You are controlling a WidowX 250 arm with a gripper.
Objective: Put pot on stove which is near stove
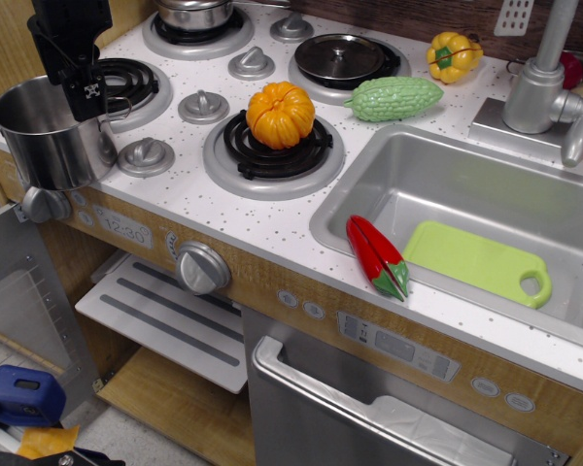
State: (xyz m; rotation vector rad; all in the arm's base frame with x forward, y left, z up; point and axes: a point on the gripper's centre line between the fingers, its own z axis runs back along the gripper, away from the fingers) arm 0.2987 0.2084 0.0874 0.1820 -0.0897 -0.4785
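Your pincer [89, 95] hangs at the far left of the worktop [272, 209], its black body coming down from the top edge. Its fingers reach the right rim of the pot [49, 131] and appear clamped on that rim, though the dark parts hide the exact contact.

The pot is the tall shiny steel one. It sits at the left edge of the worktop, partly overhanging the front corner, and stands upright. One small loop handle shows on its right side. It is empty, as far as you can see into it.

Just behind and to the right of the pot lies the stove [131, 83], a grey burner with black coil rings. The pot covers its left part from this view, so you cannot tell whether the pot rests on it or stands beside it.

Three more burners stand on the white speckled top. The front middle one [272, 155] carries an orange pumpkin [280, 115]. The back right one carries a flat dark pan [340, 56] with a lid. The back left one holds a shorter steel pot [194, 14], cut off by the top edge. Grey knobs [204, 105] sit between the burners.

A green bumpy gourd [396, 97] lies right of the pan, and a yellow pepper [454, 55] behind it. Across the front rim of the sink [447, 170] on the right lies a red chilli [376, 257], and in the sink a green cutting board [478, 262] beside it. The tap [544, 87] stands behind the sink.
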